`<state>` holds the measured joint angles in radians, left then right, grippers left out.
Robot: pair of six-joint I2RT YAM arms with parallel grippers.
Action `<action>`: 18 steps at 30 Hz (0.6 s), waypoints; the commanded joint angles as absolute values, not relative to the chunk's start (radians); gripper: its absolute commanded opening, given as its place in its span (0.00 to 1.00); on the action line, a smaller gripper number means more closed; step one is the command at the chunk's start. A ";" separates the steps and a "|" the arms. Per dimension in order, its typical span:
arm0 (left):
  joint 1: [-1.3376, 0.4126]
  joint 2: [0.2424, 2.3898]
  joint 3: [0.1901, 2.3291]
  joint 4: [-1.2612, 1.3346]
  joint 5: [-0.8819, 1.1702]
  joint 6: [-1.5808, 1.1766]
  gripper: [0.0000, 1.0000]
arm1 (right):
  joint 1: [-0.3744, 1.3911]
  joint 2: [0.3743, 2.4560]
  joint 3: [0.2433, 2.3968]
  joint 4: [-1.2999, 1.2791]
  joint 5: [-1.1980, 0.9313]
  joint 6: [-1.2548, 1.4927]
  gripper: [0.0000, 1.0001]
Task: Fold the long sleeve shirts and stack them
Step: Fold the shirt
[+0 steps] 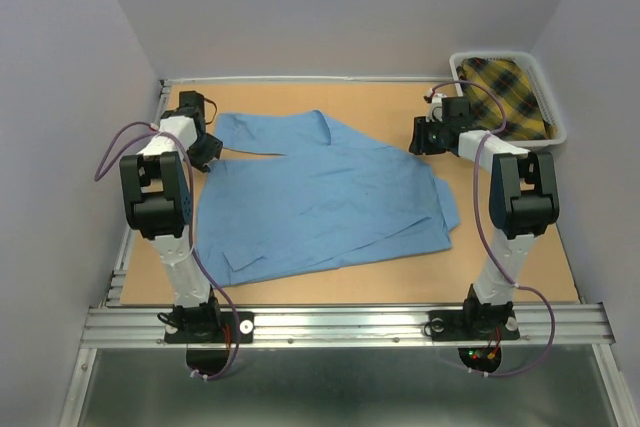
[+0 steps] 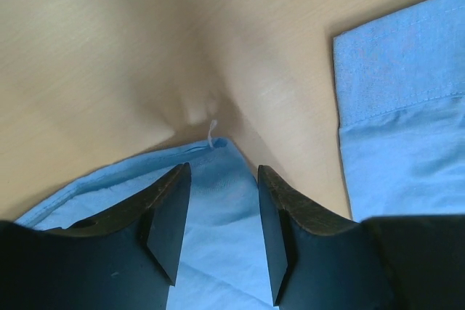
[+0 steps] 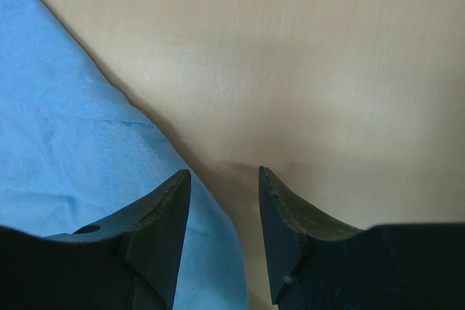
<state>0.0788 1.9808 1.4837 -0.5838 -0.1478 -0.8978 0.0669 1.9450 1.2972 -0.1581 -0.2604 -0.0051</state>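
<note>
A plain light blue long sleeve shirt (image 1: 320, 197) lies spread, partly folded, across the middle of the wooden table. My left gripper (image 1: 210, 152) is at the shirt's left edge; in the left wrist view its open jaws (image 2: 224, 179) straddle a corner of the blue cloth (image 2: 218, 208) without closing on it. My right gripper (image 1: 416, 137) is at the shirt's upper right edge; in the right wrist view it (image 3: 224, 183) is open, with the cloth edge (image 3: 73, 150) under its left finger and bare table under the right one.
A white basket (image 1: 548, 97) at the back right corner holds a yellow and dark plaid garment (image 1: 505, 92). Grey walls enclose the table on three sides. A metal rail (image 1: 340, 325) runs along the near edge.
</note>
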 commanded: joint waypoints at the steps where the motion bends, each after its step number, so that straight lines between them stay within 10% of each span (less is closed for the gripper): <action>1: 0.063 1.899 1.523 -0.650 -0.198 -0.959 0.59 | 0.078 1.893 1.328 -0.147 -0.241 -0.025 0.48; 9: 0.026 1.910 1.557 -0.641 -0.179 -1.019 0.71 | 0.078 1.882 1.312 -0.146 -0.229 -0.034 0.48; 18: 0.025 2.005 1.583 -0.661 -0.172 -1.051 0.64 | 0.077 1.881 1.319 -0.146 -0.222 -0.034 0.48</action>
